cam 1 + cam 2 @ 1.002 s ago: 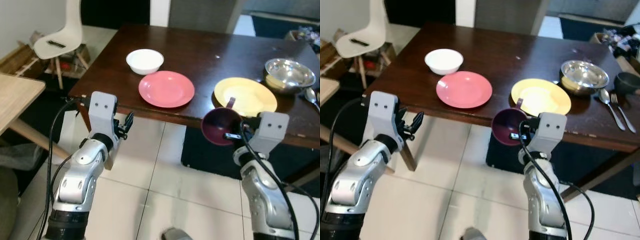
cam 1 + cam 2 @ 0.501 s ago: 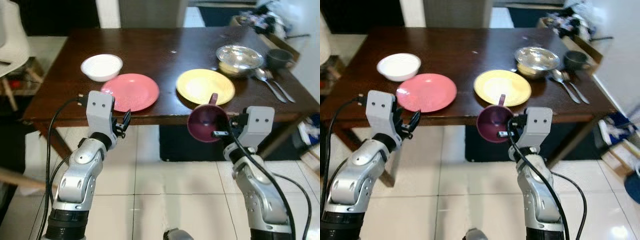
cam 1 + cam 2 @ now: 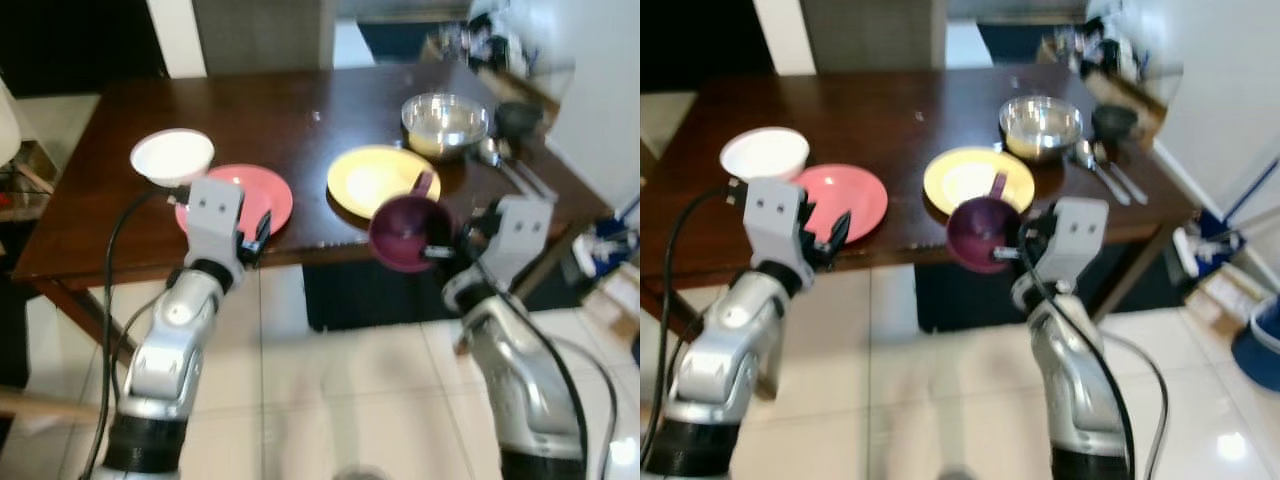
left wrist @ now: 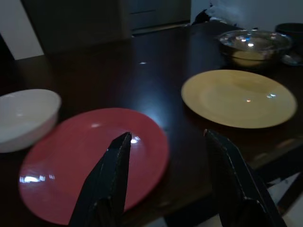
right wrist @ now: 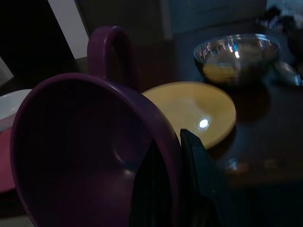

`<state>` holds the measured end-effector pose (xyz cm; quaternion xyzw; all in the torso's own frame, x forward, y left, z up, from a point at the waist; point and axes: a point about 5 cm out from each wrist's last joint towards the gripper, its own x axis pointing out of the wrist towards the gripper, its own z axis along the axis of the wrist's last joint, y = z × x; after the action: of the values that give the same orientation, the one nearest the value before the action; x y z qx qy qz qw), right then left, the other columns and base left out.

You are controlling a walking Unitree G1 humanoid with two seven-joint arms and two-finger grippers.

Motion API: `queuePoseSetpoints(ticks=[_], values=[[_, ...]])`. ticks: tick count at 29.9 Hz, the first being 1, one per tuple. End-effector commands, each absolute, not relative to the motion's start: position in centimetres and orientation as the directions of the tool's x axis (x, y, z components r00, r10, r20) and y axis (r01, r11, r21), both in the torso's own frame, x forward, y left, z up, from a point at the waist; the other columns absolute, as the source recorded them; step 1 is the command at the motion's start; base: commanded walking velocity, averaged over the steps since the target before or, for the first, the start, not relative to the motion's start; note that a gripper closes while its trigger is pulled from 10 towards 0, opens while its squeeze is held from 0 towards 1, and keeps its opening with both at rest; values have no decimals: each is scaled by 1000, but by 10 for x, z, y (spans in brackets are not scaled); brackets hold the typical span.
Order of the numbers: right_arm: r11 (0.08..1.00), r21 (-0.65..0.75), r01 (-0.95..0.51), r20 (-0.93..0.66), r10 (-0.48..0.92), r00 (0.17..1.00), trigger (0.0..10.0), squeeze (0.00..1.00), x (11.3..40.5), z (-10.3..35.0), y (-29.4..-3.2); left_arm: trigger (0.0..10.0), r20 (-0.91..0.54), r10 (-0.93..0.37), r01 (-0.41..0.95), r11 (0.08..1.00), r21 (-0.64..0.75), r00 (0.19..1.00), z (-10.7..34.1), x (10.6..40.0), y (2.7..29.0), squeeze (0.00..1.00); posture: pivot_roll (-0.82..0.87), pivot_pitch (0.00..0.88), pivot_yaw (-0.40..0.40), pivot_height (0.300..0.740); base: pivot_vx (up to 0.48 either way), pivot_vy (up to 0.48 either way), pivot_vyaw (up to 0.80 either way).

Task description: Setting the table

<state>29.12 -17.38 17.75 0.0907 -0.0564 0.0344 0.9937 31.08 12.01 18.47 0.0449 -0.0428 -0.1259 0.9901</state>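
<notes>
Two arms reach toward the table (image 3: 90, 240). Left gripper (image 3: 262, 228) hangs released over the near edge by the red plate (image 3: 270, 195). Right gripper (image 3: 1012, 252), jaws clenched on the purple cup (image 3: 981, 232), holds it off the edge, yellow plate (image 3: 965, 180) just ahead. Its wrist view reveals the handle (image 5: 111, 52) uppermost.
</notes>
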Motion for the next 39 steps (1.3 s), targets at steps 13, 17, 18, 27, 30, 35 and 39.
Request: queuePoseSetpoints(ticks=[13,17,18,27,30,35,39], values=[[979,186,-84,123,61,991,10000,0,292,178,-170,10000,67,-230,221,968,117,971,180,311,128,0,-164,3,72,740,480,0,-147],[979,181,-89,123,67,990,10000,0,293,178,-170,10000,66,-230,221,968,118,971,180,311,127,0,-164,3,72,740,480,0,0],[979,182,-92,123,70,990,10000,0,293,178,-170,10000,67,-230,221,968,118,971,180,311,128,0,-164,3,72,740,480,0,0],[912,232,-337,78,328,941,10000,0,290,177,-152,10000,55,-301,292,948,129,952,181,307,133,0,-165,5,74,740,270,0,0],[889,234,-394,60,391,918,10000,0,290,177,-149,10000,41,-345,336,931,143,938,183,305,141,0,-163,7,74,740,0,0,0],[864,237,-445,-57,470,881,10000,0,303,168,-146,10000,3,-454,440,866,237,891,198,298,173,0,-141,16,66,740,0,0,0],[845,260,-467,-83,502,861,10000,0,315,167,-143,10000,-18,-502,484,823,296,865,210,292,188,0,-109,28,58,740,0,0,0]])
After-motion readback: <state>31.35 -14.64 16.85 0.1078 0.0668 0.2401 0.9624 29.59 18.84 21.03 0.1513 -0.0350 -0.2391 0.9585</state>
